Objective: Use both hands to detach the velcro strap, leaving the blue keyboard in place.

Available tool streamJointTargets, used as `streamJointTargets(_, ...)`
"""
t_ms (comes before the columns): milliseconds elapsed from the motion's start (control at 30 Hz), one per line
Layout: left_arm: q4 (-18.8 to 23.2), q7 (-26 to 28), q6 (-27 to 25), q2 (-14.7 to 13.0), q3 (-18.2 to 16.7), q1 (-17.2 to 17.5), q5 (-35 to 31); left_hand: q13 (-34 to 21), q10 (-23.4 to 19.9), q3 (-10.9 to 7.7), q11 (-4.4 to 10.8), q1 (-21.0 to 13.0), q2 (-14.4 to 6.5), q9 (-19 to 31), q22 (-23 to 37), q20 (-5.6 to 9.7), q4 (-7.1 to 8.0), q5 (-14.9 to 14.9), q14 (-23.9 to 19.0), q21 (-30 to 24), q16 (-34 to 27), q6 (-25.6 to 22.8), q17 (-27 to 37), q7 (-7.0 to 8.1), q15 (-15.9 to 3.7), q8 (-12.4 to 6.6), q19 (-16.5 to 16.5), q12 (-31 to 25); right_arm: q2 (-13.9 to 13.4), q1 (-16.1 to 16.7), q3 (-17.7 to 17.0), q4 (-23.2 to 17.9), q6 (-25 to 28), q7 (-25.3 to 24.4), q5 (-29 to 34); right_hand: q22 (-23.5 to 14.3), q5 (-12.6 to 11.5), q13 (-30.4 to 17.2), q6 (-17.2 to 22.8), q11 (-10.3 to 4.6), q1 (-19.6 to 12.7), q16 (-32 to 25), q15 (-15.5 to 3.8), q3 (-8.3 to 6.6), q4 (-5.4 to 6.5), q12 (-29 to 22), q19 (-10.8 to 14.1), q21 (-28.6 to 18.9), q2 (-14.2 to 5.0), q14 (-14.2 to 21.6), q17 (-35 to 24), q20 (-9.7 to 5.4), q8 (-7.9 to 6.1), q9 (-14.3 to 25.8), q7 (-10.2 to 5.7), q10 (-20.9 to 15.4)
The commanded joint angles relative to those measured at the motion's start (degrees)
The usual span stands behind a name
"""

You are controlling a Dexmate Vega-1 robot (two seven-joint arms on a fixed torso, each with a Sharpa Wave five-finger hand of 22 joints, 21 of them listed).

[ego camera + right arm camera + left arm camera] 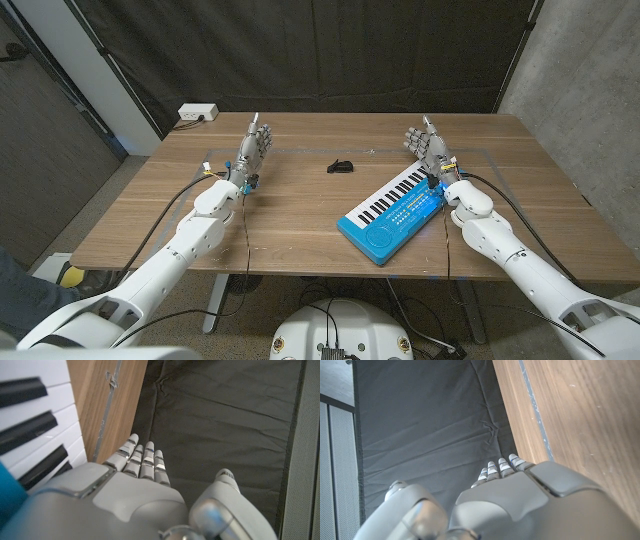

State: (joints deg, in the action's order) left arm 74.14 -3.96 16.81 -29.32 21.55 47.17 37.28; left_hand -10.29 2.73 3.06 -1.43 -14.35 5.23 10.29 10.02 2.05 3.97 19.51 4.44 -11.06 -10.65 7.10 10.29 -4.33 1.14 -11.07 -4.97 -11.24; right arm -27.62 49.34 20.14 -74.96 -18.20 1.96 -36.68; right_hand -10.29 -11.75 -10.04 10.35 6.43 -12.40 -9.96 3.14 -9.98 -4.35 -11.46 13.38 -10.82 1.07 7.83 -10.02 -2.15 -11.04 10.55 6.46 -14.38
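Both hands stand upright with fingers together, holding nothing, likely waiting to begin. The strap (341,166) lies on the table (300,215) between the left hand (252,150) and right hand (428,150); the keyboard (395,212) sits just beside the right.

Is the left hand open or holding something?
Open. The left hand stands apart from the black strap, fingers extended, holding nothing.

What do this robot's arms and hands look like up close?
Both arms are smooth, glossy white shells with rounded segments. The left hand and right hand are silver-grey metal, human-shaped, with banded fingers. Thin black cables run along each forearm to the wrists, where small blue fittings show.
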Motion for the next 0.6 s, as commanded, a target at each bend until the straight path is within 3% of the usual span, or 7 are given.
streamJointTargets(33, 1.45, -2.15, -0.01, -0.98, 0.32, -0.3, -0.53, -0.25, 0.41, -0.06, -0.04, -0.59, -0.11, 0.27, 0.21, 2.11, 0.41, 0.38, 0.29, -0.34, -0.26, 0.34, 0.19, 0.02, 0.03, -0.33, -0.6, -0.36, 1.86, 2.9, -2.59, -2.41, -2.98, 0.66, 2.7, -0.25, -0.2, -0.25, 0.58, -0.38, -0.78, -0.3, -0.39, -0.3, -0.22, -0.22, 0.29, -0.29, -0.07, 0.38, -0.22, -0.23, -0.27, 0.17, -0.2, -0.43)
streamJointTargets(300, 1.54, -3.28, 0.85, -1.92, 0.71, -0.2, -1.92, -0.25, -0.24, -0.1, 0.0, -1.1, -0.43, 0.27, 0.2, 1.95, 0.26, 0.42, -0.3, -0.35, -0.45, 0.04, 0.17, -0.09, 0.11, -0.42, -0.54, -0.57, -0.37, 4.66, -2.92, -7.49, -2.36, -1.86, 8.18, -0.24, -0.18, -0.29, 0.66, -0.89, -1.48, -0.23, -0.65, -0.52, -0.6, -0.13, -0.17, -0.18, -0.27, -0.03, -0.22, -0.29, -0.29, 0.18, -0.59, -0.13)
streamJointTargets(400, -1.77, -5.88, 3.77, -1.25, 1.3, -1.59, -2.82, -0.25, -1.4, -0.25, 0.14, -2.18, -0.89, 0.26, 0.18, 1.46, -0.13, 0.45, -1.54, -0.81, -0.76, -1.05, 0.14, -0.1, -0.02, -0.76, 0.87, -0.9, -1.11, 5.07, -3.01, -8.83, -1.66, -2.35, 9.21, -0.21, -0.17, -0.33, 1.27, -1.26, -2.65, -0.25, -0.73, -0.9, -1.24, -0.02, -0.75, -0.04, -0.53, -0.29, -0.22, -0.31, -0.56, 0.21, -1.61, 0.32)
streamJointTargets(433, -2.59, -6.36, 4.47, -1.15, 1.48, -1.98, -3.27, -0.25, -1.66, -0.31, 0.27, -2.57, -1.04, 0.26, 0.18, 1.49, -0.28, 0.46, -1.92, -0.91, -0.83, -1.5, 0.13, -0.07, -0.08, -0.89, 1.25, -0.95, -1.51, 5.19, -3.0, -9.36, -1.22, -2.44, 9.55, -0.2, -0.13, -0.34, 1.69, -1.32, -3.46, -0.23, -1.06, -1.13, -1.7, -0.05, -1.0, -0.04, -0.65, -0.62, -0.21, -0.35, -0.72, 0.24, -3.06, 0.36)
streamJointTargets(467, -3.17, -6.31, 5.13, -0.97, 1.57, -2.2, -3.76, -0.25, -1.81, -0.34, 0.45, -2.79, -1.11, 0.25, 0.18, 1.45, -0.36, 0.47, -2.02, -0.96, -0.83, -1.61, 0.12, -0.06, -0.05, -0.91, 1.44, -0.98, -1.86, 5.41, -3.07, -10.09, -0.53, -2.71, 9.73, -0.19, -0.05, -0.34, 1.96, -3.04, -4.45, -0.3, -1.3, -1.34, -2.27, -0.22, -1.04, -0.16, -0.67, -0.71, -0.2, -0.4, -0.77, 0.26, -3.92, 0.08)
streamJointTargets(600, -5.45, -6.15, 7.61, 0.16, 1.54, -2.93, -4.68, -0.26, -2.86, -0.44, 0.55, -4.0, -1.43, 0.24, 0.18, 1.07, -0.85, 0.45, -3.31, -1.35, -1.07, -2.54, 0.11, 0.34, -0.28, -1.07, 2.95, -1.18, -2.59, 6.3, -3.38, -11.79, 0.05, -3.3, 10.29, -0.19, 0.03, -0.32, 2.25, -4.24, -5.21, -0.44, -1.99, -1.48, -2.7, -0.12, -1.02, -0.25, -0.66, -0.48, -0.18, -0.6, -0.79, 0.28, -4.41, 0.38)
